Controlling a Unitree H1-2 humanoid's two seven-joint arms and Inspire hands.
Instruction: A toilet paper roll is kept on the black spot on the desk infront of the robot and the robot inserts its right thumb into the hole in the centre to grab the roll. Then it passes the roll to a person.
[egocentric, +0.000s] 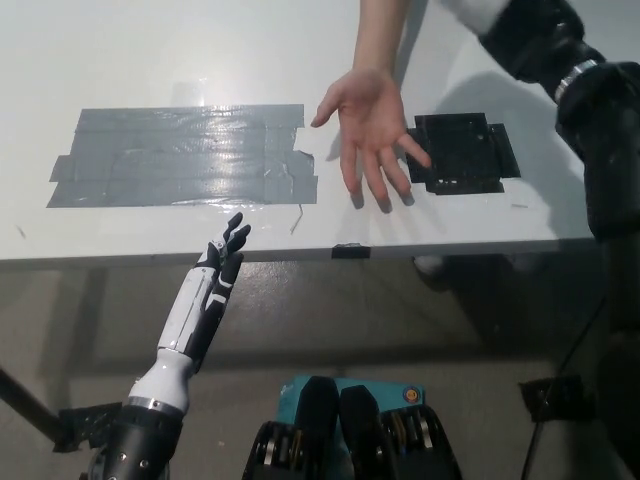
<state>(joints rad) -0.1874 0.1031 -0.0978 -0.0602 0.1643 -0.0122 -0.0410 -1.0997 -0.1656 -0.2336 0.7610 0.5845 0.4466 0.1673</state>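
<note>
Head view only: black right arm raised past the desk's far right corner, fingers out of the picture — grip not visible, cannot tell. Toilet paper roll mostly out of view too; only a white sliver at the top edge. Black spot near the right edge, bare. Person's hand open, palm up, just beside it. White left hand held up, reaching over the near edge, fingers apart, empty. Judged: handover step — next, lowering the roll onto that palm.
</note>
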